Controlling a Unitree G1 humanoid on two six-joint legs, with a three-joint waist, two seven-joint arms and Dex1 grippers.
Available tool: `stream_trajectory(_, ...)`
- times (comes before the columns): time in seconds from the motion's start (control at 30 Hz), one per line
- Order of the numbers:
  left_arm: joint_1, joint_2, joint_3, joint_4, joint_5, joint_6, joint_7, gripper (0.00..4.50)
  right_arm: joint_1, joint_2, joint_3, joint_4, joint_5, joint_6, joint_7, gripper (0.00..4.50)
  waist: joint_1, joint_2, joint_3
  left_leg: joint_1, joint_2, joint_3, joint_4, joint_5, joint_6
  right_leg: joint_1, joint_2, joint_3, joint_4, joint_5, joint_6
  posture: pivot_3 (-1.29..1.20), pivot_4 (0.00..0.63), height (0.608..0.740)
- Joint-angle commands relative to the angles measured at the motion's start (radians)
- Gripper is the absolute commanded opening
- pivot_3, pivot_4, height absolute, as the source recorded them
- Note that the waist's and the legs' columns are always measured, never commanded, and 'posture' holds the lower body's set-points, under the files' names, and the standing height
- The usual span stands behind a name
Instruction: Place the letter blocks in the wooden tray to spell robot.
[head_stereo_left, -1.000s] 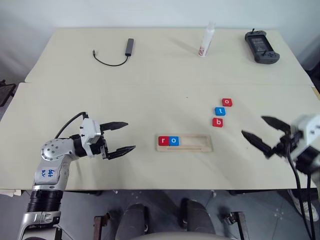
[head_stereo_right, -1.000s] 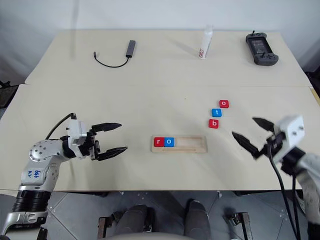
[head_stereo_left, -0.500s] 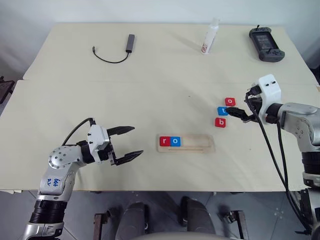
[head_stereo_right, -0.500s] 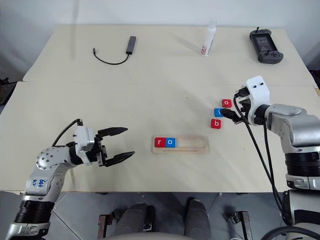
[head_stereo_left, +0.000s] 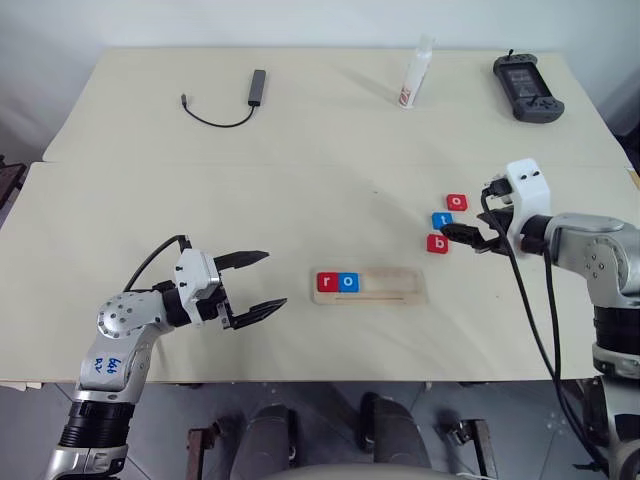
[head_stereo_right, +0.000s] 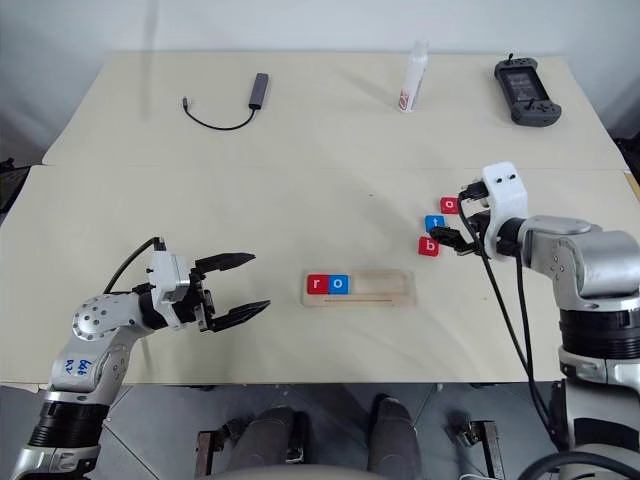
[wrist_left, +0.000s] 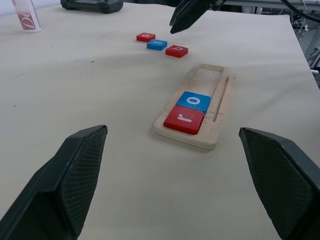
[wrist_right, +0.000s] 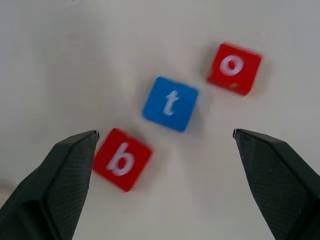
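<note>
Tray (head_stereo_left: 369, 285) lies on the desk (head_stereo_left: 300, 140), between the two end effectors. Its first two slots, at the end toward the left end effector, are filled: red r (head_stereo_left: 326, 282), then blue o (head_stereo_left: 347, 282) touching it. The remaining three slots are bare. Judged progress: two of five letters placed.

Outstanding blocks sit loose on the desk in a short diagonal line, apart from one another: red b (head_stereo_left: 437, 243), blue t (head_stereo_left: 442, 220), red o (head_stereo_left: 456, 202). All three lie just ahead of the right end effector (head_stereo_left: 470, 236), well apart from the tray.

Right end effector: fingers spread wide, holding nothing, pointed down toward the loose blocks; b is near one fingertip, t roughly midway ahead. No contact is evident.

Left end effector (head_stereo_left: 255, 281): fingers apart, empty, held level beside the tray's filled end, not touching it.

Next letter required is b, by my reading; then o and t.
</note>
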Motion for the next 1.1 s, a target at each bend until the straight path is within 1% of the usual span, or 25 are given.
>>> stream_trajectory(0.03,0.006,0.005,-0.003,-0.036,0.002,-0.01,-0.001,4.48,0.043,0.061,-0.055,-0.107,0.01,0.075,-0.071,4.5,-0.001,0.0,0.0,0.0,0.0,0.0,0.0,0.0,0.0,0.0,0.0,0.0,0.0,0.0,0.0,0.0,0.15,0.74)
stream_trajectory(0.13,0.003,0.006,-0.01,-0.038,0.001,-0.007,-0.004,4.48,0.071,0.127,-0.065,-0.162,-0.009,0.115,-0.134,4.5,-0.003,0.0,0.0,0.0,0.0,0.001,0.0,0.0,0.0,0.0,0.0,0.001,0.001,0.0,0.0,0.0,0.15,0.74)
stream_trajectory(0.2,-0.004,0.007,-0.015,-0.034,-0.001,-0.005,-0.009,4.48,0.08,0.2,-0.084,-0.169,-0.042,0.103,-0.208,4.5,-0.003,0.0,0.0,0.001,0.0,0.001,0.0,0.0,0.0,0.0,0.0,0.001,0.001,0.0,0.0,0.0,0.15,0.74)
stream_trajectory(0.3,-0.011,0.006,-0.026,-0.035,-0.001,-0.003,-0.016,4.48,0.082,0.269,-0.09,-0.178,-0.077,0.085,-0.273,4.5,-0.005,-0.002,-0.001,0.002,0.0,0.002,0.0,0.0,0.0,0.0,0.0,0.002,0.001,0.0,0.0,0.0,0.15,0.74)
stream_trajectory(0.33,-0.012,0.006,-0.028,-0.036,-0.001,-0.002,-0.017,4.5,0.084,0.281,-0.088,-0.181,-0.084,0.079,-0.284,4.12,-0.005,-0.002,-0.002,0.002,0.0,0.002,0.0,0.0,0.0,0.0,0.0,0.002,0.002,0.0,0.0,0.0,0.15,0.74)
stream_trajectory(0.37,-0.012,0.005,-0.031,-0.038,0.0,-0.001,-0.016,4.5,0.087,0.287,-0.087,-0.183,-0.088,0.076,-0.288,3.88,-0.006,-0.002,-0.002,0.003,0.0,0.003,0.0,0.0,0.0,0.0,0.0,0.003,0.002,0.0,0.0,0.0,0.15,0.74)
stream_trajectory(0.43,-0.017,0.002,-0.039,-0.039,-0.001,0.0,-0.017,4.5,0.094,0.316,-0.085,-0.189,-0.104,0.064,-0.314,3.22,-0.006,-0.002,-0.002,0.003,0.0,0.004,0.0,0.0,0.0,0.0,0.0,0.004,0.002,0.0,0.0,0.0,0.15,0.74)
stream_trajectory(0.47,-0.021,0.002,-0.043,-0.036,-0.001,-0.001,-0.019,4.5,0.098,0.332,-0.081,-0.192,-0.114,0.057,-0.329,2.83,-0.006,-0.002,-0.002,0.004,0.0,0.004,0.0,0.0,0.0,0.0,0.001,0.004,0.002,0.0,0.0,0.0,0.15,0.74)
stream_trajectory(0.6,-0.034,0.001,-0.058,-0.03,0.0,-0.004,-0.025,4.5,0.126,0.339,-0.057,-0.221,-0.141,0.039,-0.349,1.5,-0.007,-0.002,-0.002,0.004,0.001,0.005,-0.001,0.0,0.0,0.0,0.001,0.005,0.002,0.0,0.0,0.0,0.15,0.74)
stream_trajectory(0.63,-0.038,0.001,-0.06,-0.027,0.0,-0.006,-0.028,4.5,0.131,0.338,-0.055,-0.228,-0.142,0.038,-0.348,1.46,-0.008,-0.002,-0.002,0.004,0.0,0.005,-0.001,0.0,0.0,-0.001,0.001,0.005,0.002,0.0,0.0,0.0,0.15,0.74)
stream_trajectory(0.73,-0.056,-0.006,-0.083,-0.008,0.006,-0.025,-0.054,4.5,0.17,0.286,-0.067,-0.295,-0.128,0.062,-0.314,1.46,-0.004,-0.002,-0.002,0.004,0.001,0.005,-0.001,0.0,0.0,-0.001,0.001,0.005,0.002,0.0,0.0,0.0,0.15,0.74)
stream_trajectory(0.83,-0.066,-0.013,-0.107,0.008,0.016,-0.043,-0.074,4.5,0.212,0.249,-0.126,-0.361,-0.125,0.101,-0.301,1.46,-0.002,-0.002,-0.002,0.003,0.0,0.005,-0.001,0.0,0.0,0.0,0.001,0.005,0.001,0.0,0.0,0.0,0.15,0.74)
stream_trajectory(0.9,-0.084,-0.027,-0.126,0.029,0.016,-0.047,-0.093,4.5,0.262,0.238,-0.189,-0.451,-0.119,0.172,-0.299,1.46,0.002,-0.002,-0.002,0.003,0.0,0.005,-0.001,0.0,0.0,-0.001,0.001,0.005,0.001,0.0,0.0,0.0,0.15,0.74)
stream_trajectory(1.0,-0.111,-0.047,-0.149,0.053,0.015,-0.047,-0.114,4.5,0.322,0.264,-0.251,-0.573,-0.117,0.267,-0.3,1.46,0.0,-0.002,-0.002,0.003,0.0,0.005,-0.001,0.0,0.0,-0.001,0.001,0.005,0.001,0.0,0.0,0.0,0.15,0.74)
stream_trajectory(1.1,-0.134,-0.06,-0.167,0.077,0.015,-0.047,-0.138,4.5,0.364,0.329,-0.276,-0.668,-0.125,0.334,-0.311,1.46,-0.005,-0.002,-0.002,0.004,0.001,0.005,-0.001,0.0,0.0,-0.001,0.001,0.006,0.002,0.0,0.0,0.0,0.15,0.74)
